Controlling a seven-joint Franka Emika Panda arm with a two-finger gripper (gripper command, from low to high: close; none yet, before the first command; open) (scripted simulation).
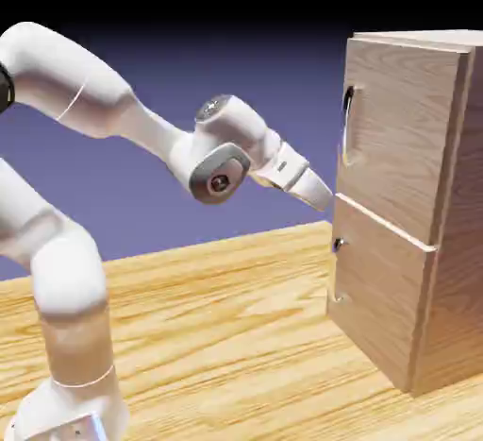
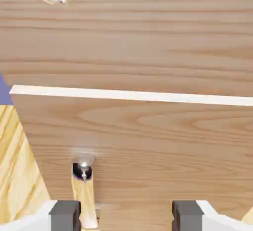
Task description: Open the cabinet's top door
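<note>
Gripper (image 2: 126,216): one, fingers spread wide, holding nothing. Top door (image 1: 391,132): ahead of and above my fingertips, shut; rigid, likely light on its hinge. Handle (image 1: 348,126): probably slick; I'd grip mid-bar.

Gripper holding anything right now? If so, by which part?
Nothing held. In the hand view the gripper stands open, with no handle between its fingertips; the lower door's handle shows near one fingertip, not gripped.

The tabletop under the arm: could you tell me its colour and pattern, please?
Pale yellow wood with wavy darker grain; the tabletop shows best in the exterior view.
</note>
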